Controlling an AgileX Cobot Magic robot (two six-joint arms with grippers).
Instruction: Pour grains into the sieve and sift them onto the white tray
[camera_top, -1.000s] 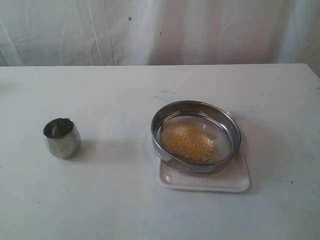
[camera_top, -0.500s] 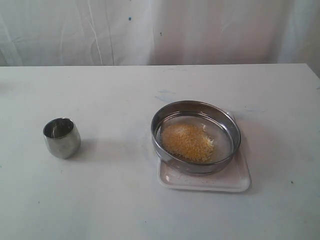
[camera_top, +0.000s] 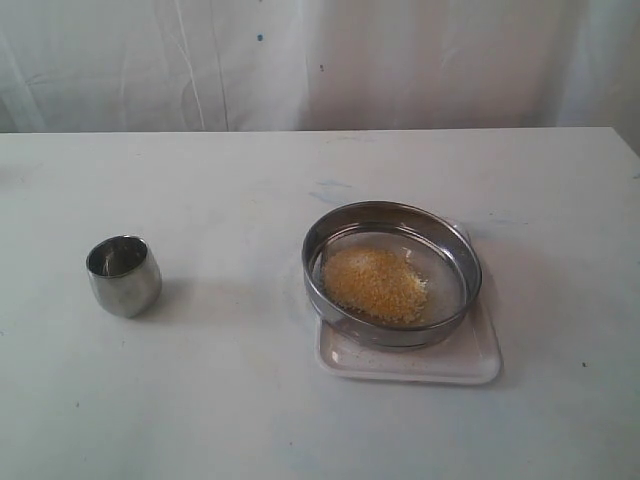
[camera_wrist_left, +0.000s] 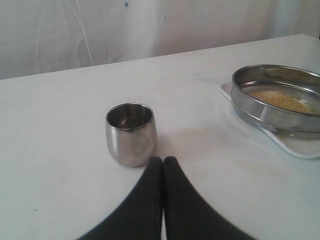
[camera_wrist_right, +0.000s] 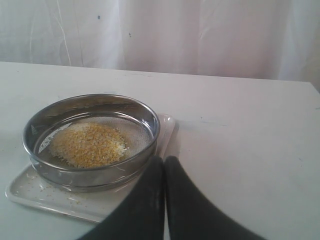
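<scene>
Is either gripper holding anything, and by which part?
Nothing is held. The left gripper, facing the small steel cup, and the right gripper, facing the wide steel sieve, are both shut empty.

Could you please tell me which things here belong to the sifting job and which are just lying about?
Job: grains, heaped in the sieve; the sieve itself, resting on the tray.
Also job: cup, upright on the table, apart from the tray.
Lying about: nothing.
</scene>
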